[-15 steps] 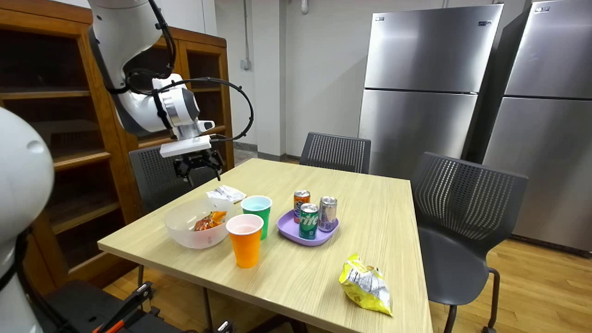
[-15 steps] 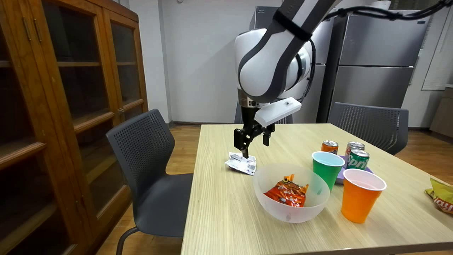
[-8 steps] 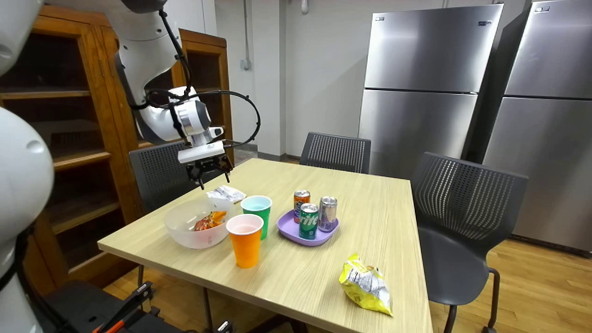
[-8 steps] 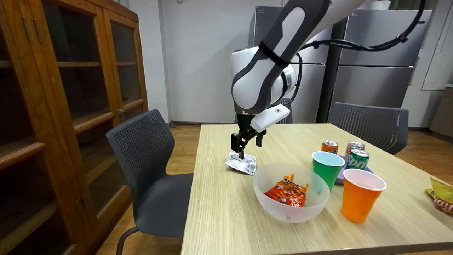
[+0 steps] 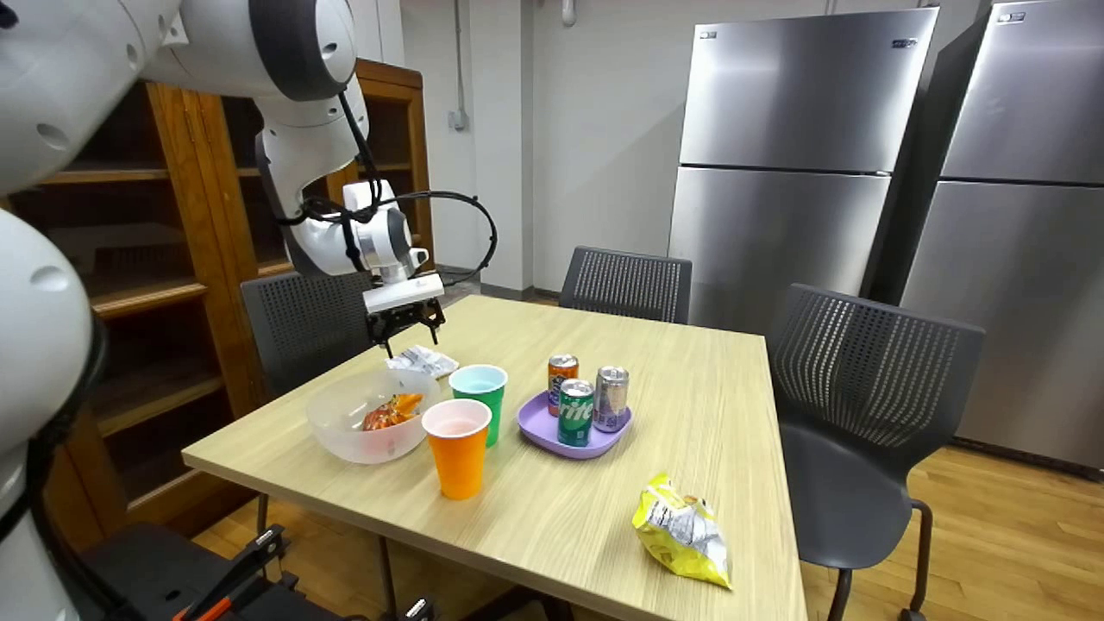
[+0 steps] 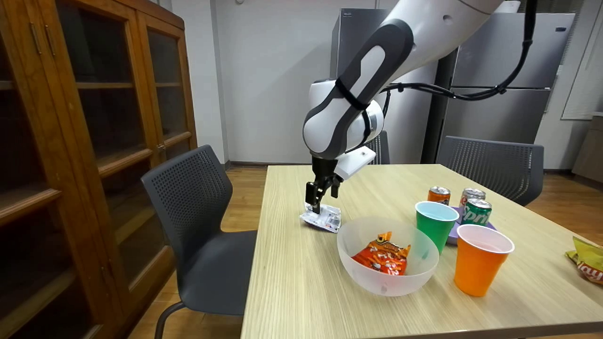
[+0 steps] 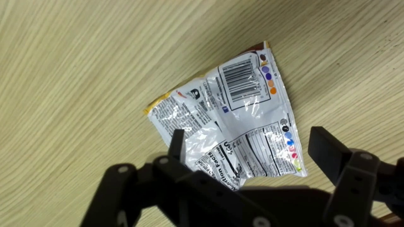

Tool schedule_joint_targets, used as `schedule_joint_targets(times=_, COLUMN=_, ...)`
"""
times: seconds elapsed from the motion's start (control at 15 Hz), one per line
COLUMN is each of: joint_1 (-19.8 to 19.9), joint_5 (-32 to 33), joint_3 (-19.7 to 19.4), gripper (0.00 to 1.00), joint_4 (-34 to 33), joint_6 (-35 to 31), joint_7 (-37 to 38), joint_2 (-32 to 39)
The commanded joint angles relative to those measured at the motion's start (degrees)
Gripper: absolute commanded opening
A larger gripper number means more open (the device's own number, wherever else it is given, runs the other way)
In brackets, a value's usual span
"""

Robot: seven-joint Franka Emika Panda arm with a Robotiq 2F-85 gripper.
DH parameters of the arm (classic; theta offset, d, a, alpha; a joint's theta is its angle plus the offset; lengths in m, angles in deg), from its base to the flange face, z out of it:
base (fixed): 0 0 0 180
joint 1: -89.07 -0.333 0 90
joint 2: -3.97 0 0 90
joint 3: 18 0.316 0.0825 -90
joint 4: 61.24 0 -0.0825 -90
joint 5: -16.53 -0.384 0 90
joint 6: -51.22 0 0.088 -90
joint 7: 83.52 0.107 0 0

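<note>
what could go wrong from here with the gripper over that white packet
One finger of the open gripper overlaps the white packet in the wrist view, so it might press on the packet instead of passing beside it. Glossy and crinkled, the packet could slip in a grip. The frosted bowl stands close by and might get bumped.

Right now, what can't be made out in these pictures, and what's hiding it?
Silvery bag: its underside is hidden against the table; in the wrist view the gripper also covers some of its lower left.
Contact: in an exterior view a fingertip overlaps that bag, so touching or not is unclear.
Purple tray: partly hidden in an exterior view by the green cup and orange cup.
Yellow bag: cut off by an exterior view's right edge.
</note>
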Motion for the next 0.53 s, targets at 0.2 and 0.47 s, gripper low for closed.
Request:
schedule_joint_targets(times=0.2, joint_1=3.6, joint_5=-4.6, joint_3=4.5, gripper=1.0, joint_4=-8.5, joint_6=2.1, joint_7=-10.4, joint_2=6.0)
schedule_joint_targets(times=0.47, joint_1=4.0, joint_5=-5.8, joint_3=5.1, gripper=1.0, joint_4=-10.5, joint_6=2.5, joint_7=-12.1, joint_2=7.7)
